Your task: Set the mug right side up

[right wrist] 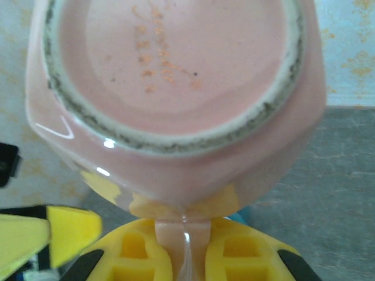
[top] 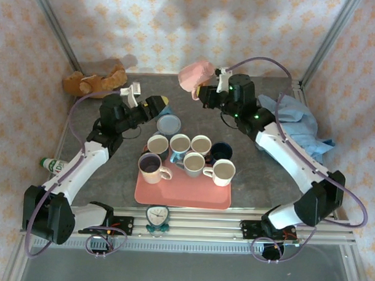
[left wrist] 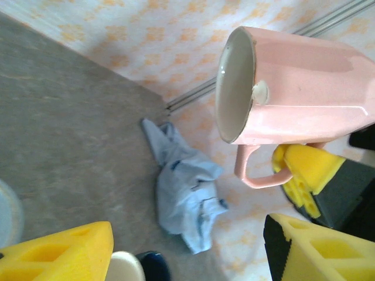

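Upper centre, near the back edge of the table (top: 154, 81), my right gripper (top: 202, 95) clamps the handle of the pink mug (top: 196, 73); my left gripper (top: 156, 106) gapes empty nearby.

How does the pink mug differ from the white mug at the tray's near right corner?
Support: the pink mug hangs in the air, its handle clamped in the right pincer; the white mug stands on the tray, untouched.
Pose: the pink mug is tipped mostly upside down, mouth facing down and to the side; the white mug is upright, mouth up.
Colour: pink against white.
Both are handled mugs.
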Robot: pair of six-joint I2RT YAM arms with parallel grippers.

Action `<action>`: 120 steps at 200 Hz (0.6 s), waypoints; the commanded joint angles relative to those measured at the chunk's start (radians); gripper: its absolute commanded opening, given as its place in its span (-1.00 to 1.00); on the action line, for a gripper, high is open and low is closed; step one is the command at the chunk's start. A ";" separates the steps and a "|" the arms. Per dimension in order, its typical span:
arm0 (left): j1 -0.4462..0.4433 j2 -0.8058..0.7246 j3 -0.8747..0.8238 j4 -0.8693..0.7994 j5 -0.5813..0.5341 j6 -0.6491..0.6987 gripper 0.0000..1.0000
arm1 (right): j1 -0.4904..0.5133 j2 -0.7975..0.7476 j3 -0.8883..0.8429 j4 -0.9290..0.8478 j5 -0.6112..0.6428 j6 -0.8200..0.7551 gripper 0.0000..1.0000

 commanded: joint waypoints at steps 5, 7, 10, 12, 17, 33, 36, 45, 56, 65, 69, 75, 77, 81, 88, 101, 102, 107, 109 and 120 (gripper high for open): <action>-0.060 -0.036 -0.049 0.223 -0.117 -0.213 0.40 | -0.005 -0.104 -0.041 0.240 -0.055 0.143 -1.00; -0.065 -0.036 -0.052 0.233 -0.126 -0.225 0.39 | -0.005 -0.107 -0.047 0.249 -0.058 0.155 -1.00; -0.073 -0.036 -0.059 0.254 -0.137 -0.241 0.39 | -0.005 -0.114 -0.058 0.265 -0.061 0.169 -1.00; -0.078 -0.035 -0.061 0.266 -0.144 -0.254 0.39 | -0.004 -0.118 -0.063 0.274 -0.063 0.182 -1.00; -0.092 -0.033 -0.071 0.298 -0.162 -0.282 0.39 | -0.005 -0.125 -0.078 0.301 -0.069 0.207 -1.00; -0.141 -0.018 -0.090 0.387 -0.220 -0.358 0.34 | -0.005 -0.145 -0.115 0.369 -0.086 0.294 -1.00; -0.150 -0.014 -0.092 0.401 -0.232 -0.367 0.32 | -0.005 -0.146 -0.118 0.379 -0.088 0.309 -1.00; -0.176 -0.003 -0.096 0.438 -0.265 -0.396 0.27 | -0.005 -0.150 -0.126 0.401 -0.098 0.345 -1.00; -0.210 0.012 -0.101 0.484 -0.304 -0.422 0.22 | -0.005 -0.151 -0.132 0.416 -0.110 0.376 -1.00; -0.231 0.023 -0.102 0.522 -0.333 -0.433 0.20 | -0.005 -0.153 -0.137 0.424 -0.115 0.393 -1.00; -0.241 0.027 -0.101 0.532 -0.346 -0.437 0.20 | -0.005 -0.154 -0.141 0.428 -0.116 0.401 -1.00; -0.255 0.033 -0.099 0.547 -0.365 -0.443 0.19 | -0.004 -0.157 -0.149 0.434 -0.114 0.410 -1.00; -0.258 0.036 -0.098 0.551 -0.369 -0.444 0.19 | -0.005 -0.157 -0.150 0.438 -0.113 0.412 -1.00; -0.265 0.041 -0.097 0.560 -0.379 -0.448 0.19 | -0.005 -0.159 -0.154 0.443 -0.115 0.415 -1.00; -0.279 0.049 -0.092 0.572 -0.394 -0.456 0.18 | -0.004 -0.164 -0.161 0.450 -0.112 0.421 -1.00; -0.302 0.067 -0.087 0.603 -0.412 -0.471 0.15 | -0.005 -0.170 -0.171 0.457 -0.109 0.431 -1.00; -0.303 0.069 -0.087 0.604 -0.413 -0.472 0.14 | -0.005 -0.171 -0.172 0.456 -0.109 0.431 -1.00; -0.309 0.075 -0.082 0.614 -0.418 -0.478 0.13 | -0.005 -0.172 -0.174 0.460 -0.111 0.434 -1.00; -0.311 0.077 -0.082 0.616 -0.419 -0.479 0.12 | -0.005 -0.174 -0.175 0.461 -0.110 0.436 -1.00; -0.324 0.091 -0.071 0.621 -0.422 -0.488 0.10 | -0.005 -0.178 -0.182 0.469 -0.112 0.445 -1.00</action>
